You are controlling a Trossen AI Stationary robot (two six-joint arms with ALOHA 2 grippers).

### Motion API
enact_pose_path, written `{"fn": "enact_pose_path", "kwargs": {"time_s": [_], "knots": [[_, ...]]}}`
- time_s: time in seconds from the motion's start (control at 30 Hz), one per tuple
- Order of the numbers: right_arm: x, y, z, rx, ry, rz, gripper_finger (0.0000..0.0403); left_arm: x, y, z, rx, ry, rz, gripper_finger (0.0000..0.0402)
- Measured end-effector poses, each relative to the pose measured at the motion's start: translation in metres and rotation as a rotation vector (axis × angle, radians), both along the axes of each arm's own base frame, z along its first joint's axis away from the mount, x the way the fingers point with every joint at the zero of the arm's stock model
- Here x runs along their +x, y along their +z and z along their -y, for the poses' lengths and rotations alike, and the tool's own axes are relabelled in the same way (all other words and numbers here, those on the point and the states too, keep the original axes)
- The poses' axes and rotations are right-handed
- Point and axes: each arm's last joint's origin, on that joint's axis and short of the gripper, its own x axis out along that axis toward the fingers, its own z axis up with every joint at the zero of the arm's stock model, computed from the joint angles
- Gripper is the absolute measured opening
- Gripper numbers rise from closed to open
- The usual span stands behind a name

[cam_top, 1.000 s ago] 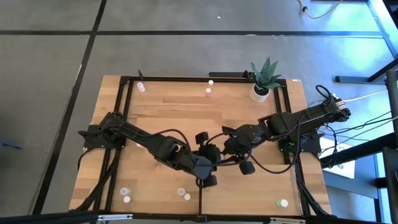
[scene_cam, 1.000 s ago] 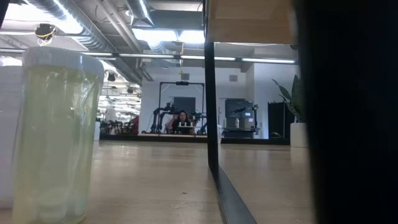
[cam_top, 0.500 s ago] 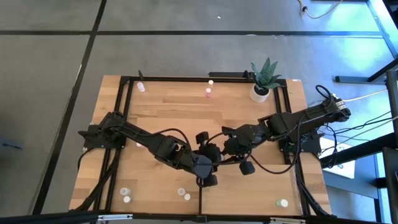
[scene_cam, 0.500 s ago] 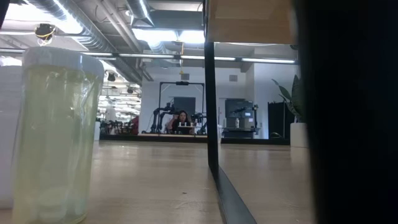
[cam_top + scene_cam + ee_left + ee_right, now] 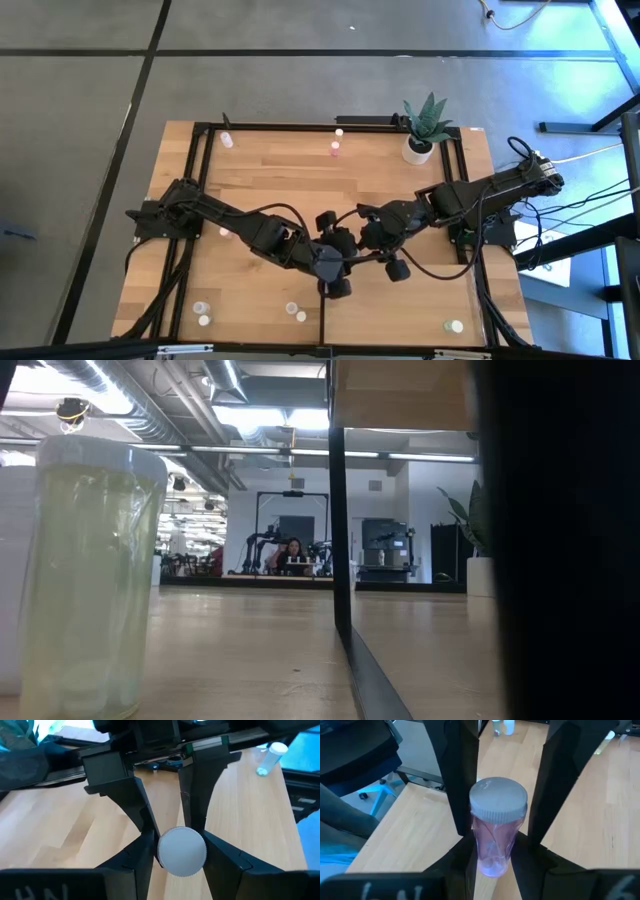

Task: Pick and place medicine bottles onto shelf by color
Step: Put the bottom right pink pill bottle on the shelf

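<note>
Currently left claw (image 5: 181, 851) opening to release pink bottle (image 5: 181, 851), right claw (image 5: 492, 851) gripping same bottle (image 5: 495, 827); claws crowded mid-worktop (image 5: 400, 195). Risk: collision, dropped bottle, wrong colour placement.

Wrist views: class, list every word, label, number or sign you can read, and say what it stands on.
None can be read in full.
Left gripper: raised letters on its body, cut off, unreadable.
Right gripper: the same.
Pink bottle: no label shows.
</note>
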Motion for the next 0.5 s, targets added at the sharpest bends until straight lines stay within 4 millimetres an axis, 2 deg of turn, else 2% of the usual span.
{"fn": "enact_pose_path", "kwargs": {"time_s": [0.27, 0.5], "knots": [[0.0001, 0.0001, 0.0000, 0.000, 0.000, 0.001, 0.0103, -0.0004, -0.0003, 0.0005, 0.096, -0.070, -0.023, 0.0146], [0.0003, 0.0004, -0.0001, 0.001, -0.002, 0.005, 0.0103, -0.0018, 0.0022, -0.0002, 0.097, -0.072, -0.018, 0.0146]]}}
